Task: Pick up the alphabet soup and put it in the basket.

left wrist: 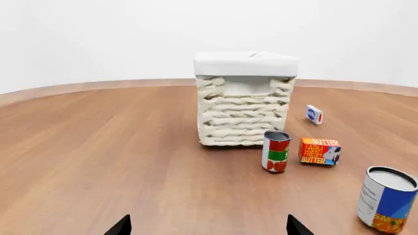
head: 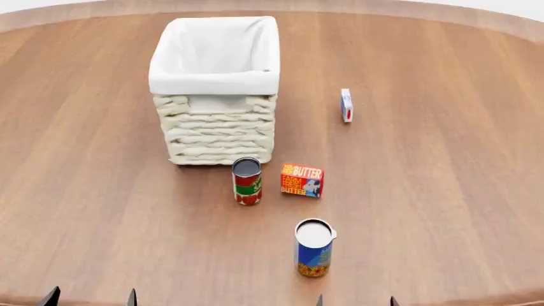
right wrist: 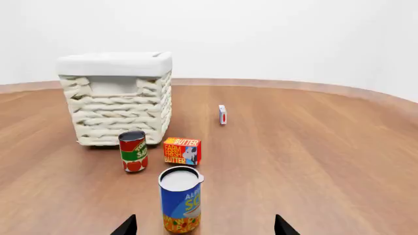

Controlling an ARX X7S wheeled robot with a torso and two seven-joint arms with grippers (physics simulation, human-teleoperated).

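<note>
With both pairs of fingers spread and empty, the alphabet soup (head: 313,247) stood upright on the bench (head: 442,191) at 5 o'clock from the basket (head: 218,83), and a careless reach could tip it or strike the red-and-green can (head: 246,181).

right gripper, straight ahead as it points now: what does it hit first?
Most likely the alphabet soup: in the right wrist view the can stands between the fingertips, nearest the camera. Tomato sauce can and butter box lie farther back.
</note>
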